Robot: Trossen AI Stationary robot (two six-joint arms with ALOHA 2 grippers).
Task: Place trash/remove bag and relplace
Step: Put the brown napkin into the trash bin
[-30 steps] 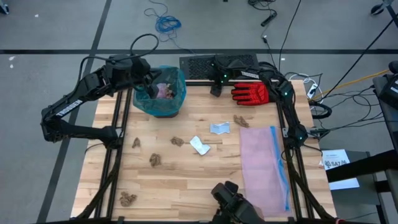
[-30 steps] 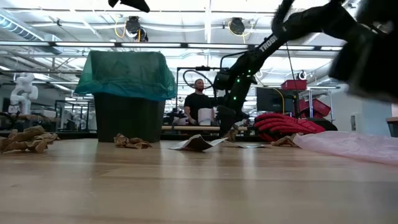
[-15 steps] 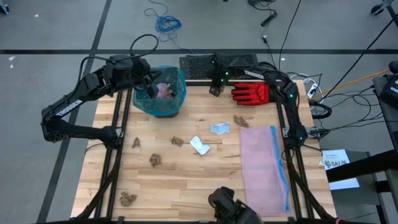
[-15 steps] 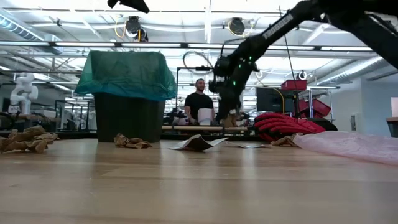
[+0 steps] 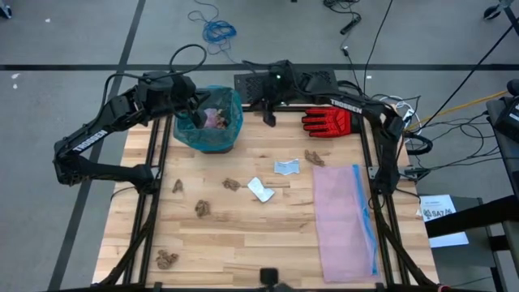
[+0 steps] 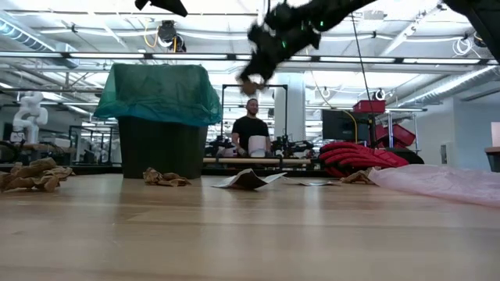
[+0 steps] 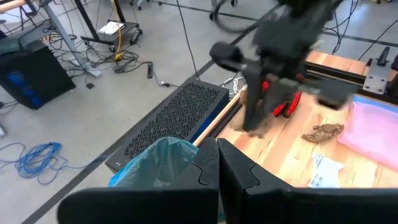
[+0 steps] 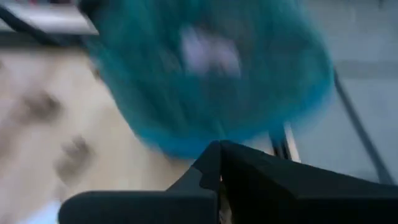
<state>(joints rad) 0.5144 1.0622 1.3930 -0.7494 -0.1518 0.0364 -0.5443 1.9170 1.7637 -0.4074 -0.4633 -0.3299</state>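
Right gripper (image 5: 270,118), pinched shut, possibly on a scrap: hanging at bag's (image 5: 212,122) three o'clock, for dropping. Left gripper (image 5: 195,119), shut, hovering above bag, not touching its rim.

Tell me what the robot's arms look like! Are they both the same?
Yes, both match. The left arm and right arm are black jointed tubes with white lettering along them. Each ends in two flat dark fingers. The right arm has small green lights near its wrist.
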